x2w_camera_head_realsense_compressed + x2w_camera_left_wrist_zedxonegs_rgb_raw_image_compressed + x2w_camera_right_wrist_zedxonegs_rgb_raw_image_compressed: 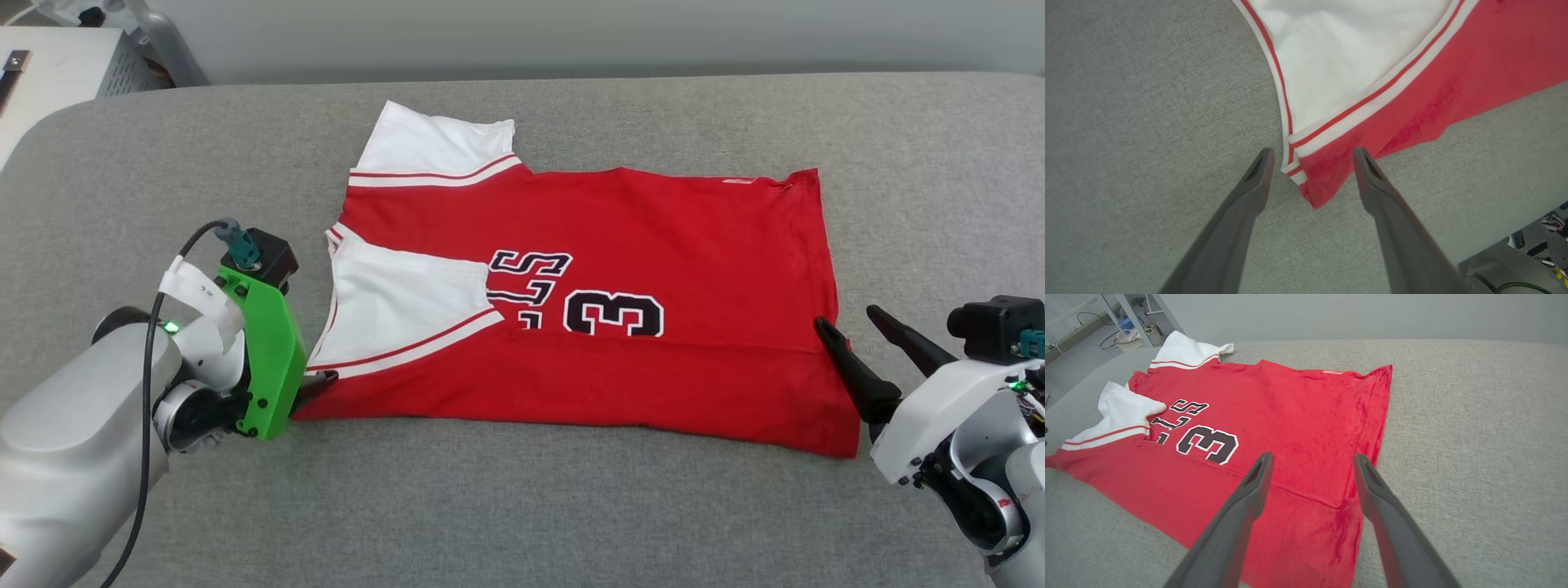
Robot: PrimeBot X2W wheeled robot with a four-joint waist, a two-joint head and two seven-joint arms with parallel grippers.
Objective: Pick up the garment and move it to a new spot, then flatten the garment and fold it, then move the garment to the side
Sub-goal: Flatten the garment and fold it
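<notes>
Left gripper (pixel 1310 153), fingers spread wide and holding nothing, flanks the near left corner of the garment (pixel 653 245). Right gripper (pixel 845 317), fingers likewise wide and empty, sits at its right hem. Garment lies flat, partly folded, midway across the grey fabric counter (pixel 522 506).

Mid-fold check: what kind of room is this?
Probably a robotics lab, not a home: grey fabric-padded worktable, white vented equipment box beside it, loose cables on the floor by metal stand legs.
</notes>
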